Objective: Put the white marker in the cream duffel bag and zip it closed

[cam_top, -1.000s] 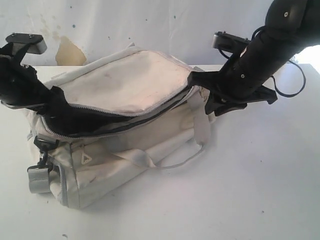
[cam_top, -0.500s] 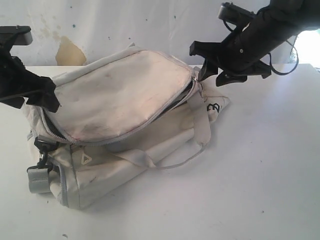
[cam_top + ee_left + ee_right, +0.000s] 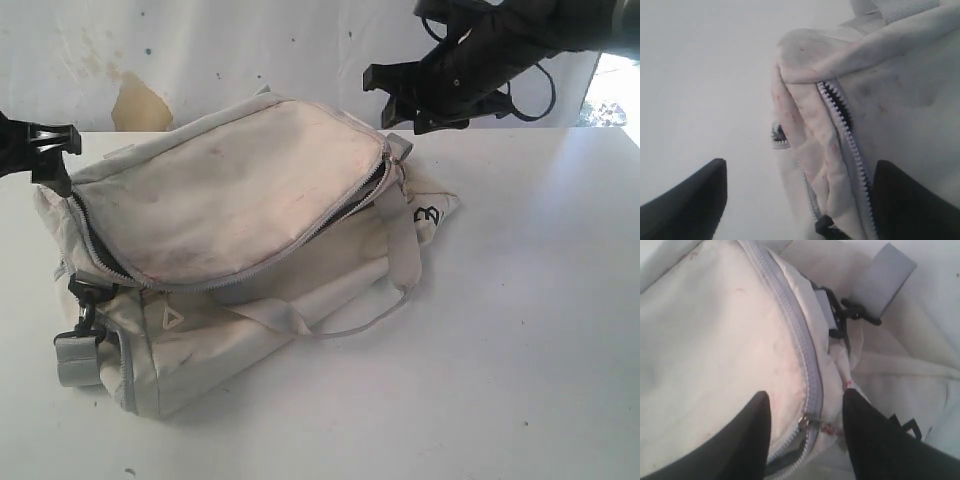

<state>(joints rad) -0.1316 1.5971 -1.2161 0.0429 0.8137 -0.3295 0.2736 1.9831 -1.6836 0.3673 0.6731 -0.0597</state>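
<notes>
Cream duffel bag (image 3: 230, 200): smudged, unzipped | left end effector (image 3: 45, 150): spread, empty | right end effector (image 3: 400, 95): parted, empty

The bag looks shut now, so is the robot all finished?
Not yet, by the look of it. The cream duffel bag has its flap down and the zipper open along most of its length. The white marker is nowhere outside, so it may be inside, though that can't be seen. Both grippers, left and right, are open and hold nothing. A dark gap shows at the right gripper's end of the zipper, and the zipper still needs closing.
</notes>
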